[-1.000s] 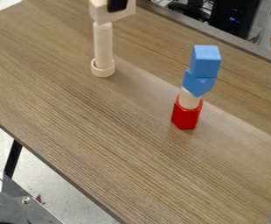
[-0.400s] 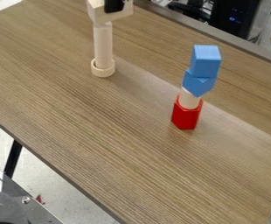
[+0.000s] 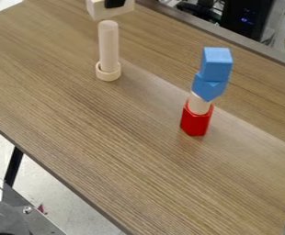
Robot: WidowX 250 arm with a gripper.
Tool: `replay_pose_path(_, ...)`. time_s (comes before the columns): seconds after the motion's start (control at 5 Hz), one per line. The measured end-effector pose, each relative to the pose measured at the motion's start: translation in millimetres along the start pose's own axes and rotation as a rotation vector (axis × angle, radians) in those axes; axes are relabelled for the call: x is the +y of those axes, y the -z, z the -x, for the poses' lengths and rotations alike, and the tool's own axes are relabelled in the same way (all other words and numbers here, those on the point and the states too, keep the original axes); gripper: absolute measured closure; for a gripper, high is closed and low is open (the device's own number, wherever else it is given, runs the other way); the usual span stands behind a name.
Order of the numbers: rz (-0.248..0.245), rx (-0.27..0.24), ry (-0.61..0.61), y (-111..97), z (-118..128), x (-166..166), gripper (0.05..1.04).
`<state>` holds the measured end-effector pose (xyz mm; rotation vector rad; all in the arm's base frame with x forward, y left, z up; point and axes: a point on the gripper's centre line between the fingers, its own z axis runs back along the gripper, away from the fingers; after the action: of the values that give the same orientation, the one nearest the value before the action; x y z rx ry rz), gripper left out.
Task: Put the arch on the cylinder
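Cylinder (image 3: 109,46) upright in a ring (image 3: 108,74), left of and behind the block stack (image 3: 215,64).

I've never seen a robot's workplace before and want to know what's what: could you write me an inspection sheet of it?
Surface: wood-grain table, with a paler band across it.
Job's things: pale cylinder upright in a pale ring; pale arch raised above it, apart from it.
Clutter: another stack, with a blue cube on a blue pointed block, a pale piece and a red block at the bottom.
Gripper: at the top edge, holding the arch.
Cables: dark ones beyond the far edge.
Surroundings: black box behind; metal frame lower left.
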<state>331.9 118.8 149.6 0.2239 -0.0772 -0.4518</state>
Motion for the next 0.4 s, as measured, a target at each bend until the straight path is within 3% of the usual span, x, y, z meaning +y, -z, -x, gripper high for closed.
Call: replay_pose_path(0.4, 0.021, 0.056, -0.025, 12.1, 6.7, 0.7, 0.698)
